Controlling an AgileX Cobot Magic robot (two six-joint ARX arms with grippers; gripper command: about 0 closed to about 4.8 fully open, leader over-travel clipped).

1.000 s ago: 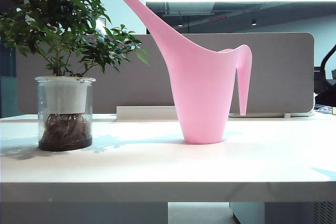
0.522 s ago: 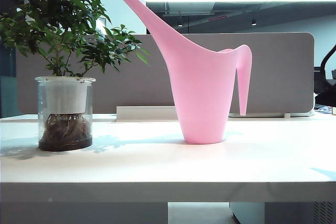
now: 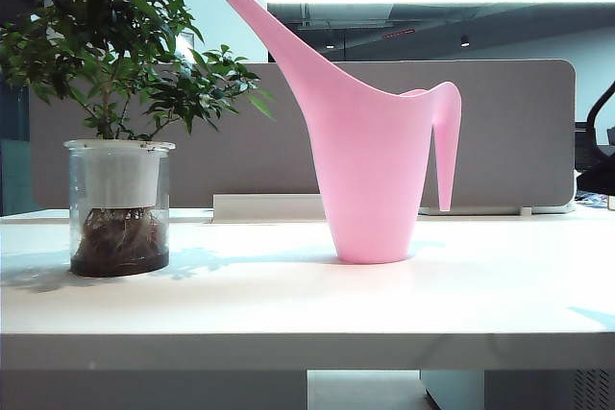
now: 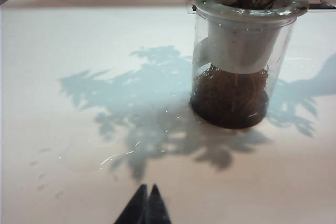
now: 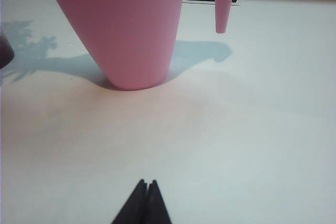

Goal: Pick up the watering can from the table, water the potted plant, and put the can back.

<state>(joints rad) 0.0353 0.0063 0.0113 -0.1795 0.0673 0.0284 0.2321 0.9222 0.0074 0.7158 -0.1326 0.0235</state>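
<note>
Right gripper (image 5: 146, 184) fingers pressed together, apart from the watering can (image 5: 126, 24); left gripper (image 4: 146, 188) likewise before the potted plant (image 4: 239, 56).

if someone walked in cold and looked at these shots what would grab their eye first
The tall pink watering can would catch the eye first: it stands upright mid-table, its long spout slanting up toward the potted plant at the left of the exterior view. The plant's leafy shadow spreads over the white table. Both grippers are shut and hold nothing: the left gripper faces the plant, the right gripper faces the can's base.
</note>
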